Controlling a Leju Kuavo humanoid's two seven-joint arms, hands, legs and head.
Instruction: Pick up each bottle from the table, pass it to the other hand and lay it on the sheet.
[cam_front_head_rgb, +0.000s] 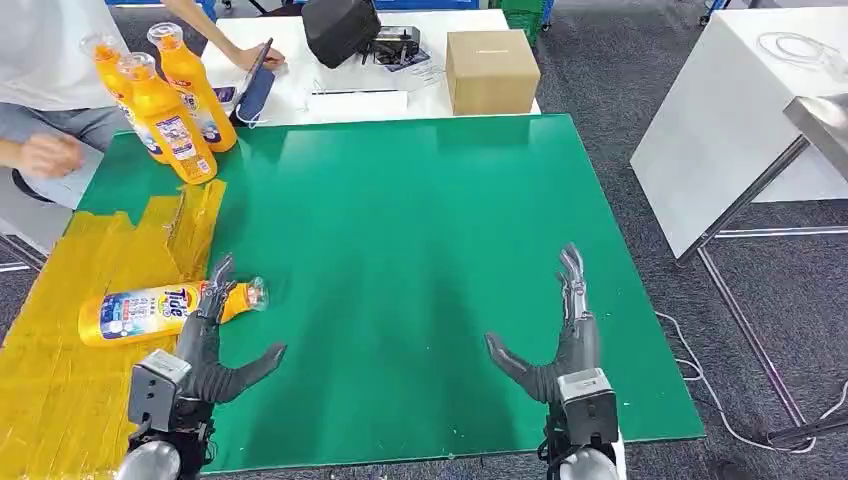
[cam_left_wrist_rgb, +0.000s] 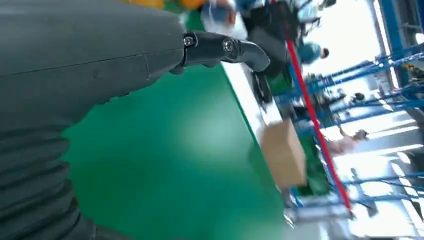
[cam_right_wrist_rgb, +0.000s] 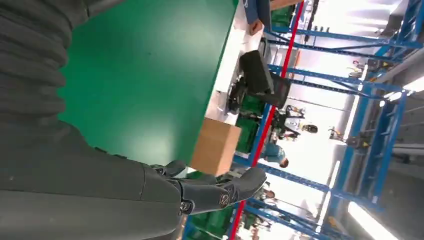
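Orange bottle (cam_front_head_rgb: 160, 311) lying on yellow sheet (cam_front_head_rgb: 60, 350), near left, left hand (cam_front_head_rgb: 205, 345) beside it with fingers wide, right hand (cam_front_head_rgb: 565, 345) likewise empty; three bottles (cam_front_head_rgb: 170, 100) upright far left: probably heavy, slick plastic, best gripped mid-body

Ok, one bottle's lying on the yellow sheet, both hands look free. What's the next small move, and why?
Probably lift the left hand off the lying bottle and reach toward the three standing bottles at the far left. Its fingers lie over that bottle; the right hand hovers open over the green mat.
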